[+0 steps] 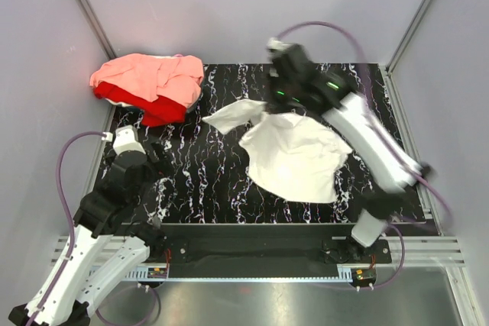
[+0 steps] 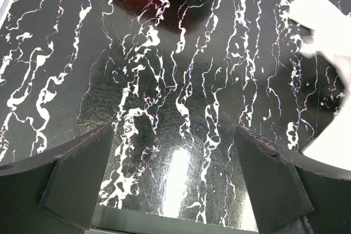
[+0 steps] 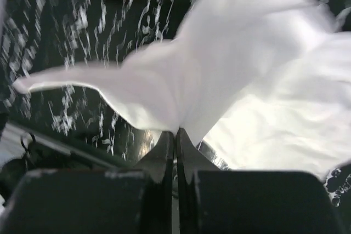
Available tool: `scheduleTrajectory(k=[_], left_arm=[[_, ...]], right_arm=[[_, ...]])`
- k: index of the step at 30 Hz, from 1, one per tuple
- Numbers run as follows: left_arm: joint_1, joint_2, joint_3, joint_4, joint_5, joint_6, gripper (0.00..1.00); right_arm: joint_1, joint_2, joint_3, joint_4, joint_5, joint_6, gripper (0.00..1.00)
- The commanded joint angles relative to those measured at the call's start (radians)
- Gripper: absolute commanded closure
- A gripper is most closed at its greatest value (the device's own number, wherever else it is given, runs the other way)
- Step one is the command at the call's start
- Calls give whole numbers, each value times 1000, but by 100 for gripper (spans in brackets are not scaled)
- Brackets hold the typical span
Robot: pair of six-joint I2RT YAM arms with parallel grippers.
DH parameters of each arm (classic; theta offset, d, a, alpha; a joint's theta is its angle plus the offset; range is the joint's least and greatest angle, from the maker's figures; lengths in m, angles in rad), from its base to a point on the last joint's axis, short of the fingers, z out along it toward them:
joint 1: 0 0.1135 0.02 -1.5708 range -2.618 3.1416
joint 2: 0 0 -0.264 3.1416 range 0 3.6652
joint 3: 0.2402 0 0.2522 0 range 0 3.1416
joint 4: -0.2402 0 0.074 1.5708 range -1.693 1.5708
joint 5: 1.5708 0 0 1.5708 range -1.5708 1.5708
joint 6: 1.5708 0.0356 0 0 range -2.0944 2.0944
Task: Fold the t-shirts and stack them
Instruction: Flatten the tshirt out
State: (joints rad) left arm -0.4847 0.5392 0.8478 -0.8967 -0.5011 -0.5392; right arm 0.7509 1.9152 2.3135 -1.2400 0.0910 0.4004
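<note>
**Right claw clamped on the white shirt, left claw wide apart over bare bench**

I see the right claw point(image 3: 176, 133) closed tight, its two fingers pressed together with a fold of the white t-shirt point(image 1: 294, 154) pinched at their tips. In the right wrist view the cloth fans out from that pinch, one pointed flap running off to the left and the larger part spreading to the right. The picture is blurred there, so I cannot tell which part of the garment is caught.

From the top camera, the white t-shirt lies crumpled on the right half of the bench point(image 1: 214, 181). Its far edge is drawn up to the right claw, and a narrow corner stretches left toward the middle of the bench.

The left claw point(image 2: 174, 130) stands fully apart with nothing between its fingers. It hovers over bare black-and-white marbled surface on the left side. An edge of the white t-shirt shows at the right of its wrist view.

The salmon-pink t-shirt point(image 1: 149, 74) sits bunched at the far left corner, partly off the marbled surface. It rests on top of the red t-shirt point(image 1: 157, 108), whose near edge pokes out below it. Both are well apart from the white one, and neither is folded
</note>
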Motion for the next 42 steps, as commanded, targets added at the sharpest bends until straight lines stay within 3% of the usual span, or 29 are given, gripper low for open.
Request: scheduleTrajectory(k=[1,2,4,5,6,8,11,17,21,24,31,36,42], left_arm=[[5,-24,-3,36,-11,8,1],[5,-31,-3,38,-11,7,1],[5,-36,-4,36,-11,7,1],[5,-39,-4,39,-8,8,1],[5,-41,-4,39,-10,8,1],[5,-38,-4,41,-5,10,1],[5,-35,-6,45,3,13,1],[5,-31,-4,42,3,13,1],[5,4,-16,64,38,15,3],[3,152,3,48,90,-14,4],[6,399,-159,410,363,-110,1],[20,618,-142,534,426,-130,1],[67,773,-150,671,495,-157,5]], right_arm=[[-19,-510,-455,54,321,154,100],[-24,-594,-559,60,481,220,100],[-60,-832,-834,60,584,435,100],[-76,-902,-908,59,631,489,89],[-88,-968,-971,59,650,574,66],[-130,-1113,-1092,66,687,623,1],[-145,-1145,-1117,129,679,569,0],[-145,-978,-1071,-4,594,624,0],[-145,-1008,-1260,117,417,634,1],[-145,-1010,-1345,229,287,621,0],[-147,-966,-1344,297,184,523,0],[-145,-1008,-1341,272,194,488,0],[-147,-1038,-1378,310,161,483,0]])
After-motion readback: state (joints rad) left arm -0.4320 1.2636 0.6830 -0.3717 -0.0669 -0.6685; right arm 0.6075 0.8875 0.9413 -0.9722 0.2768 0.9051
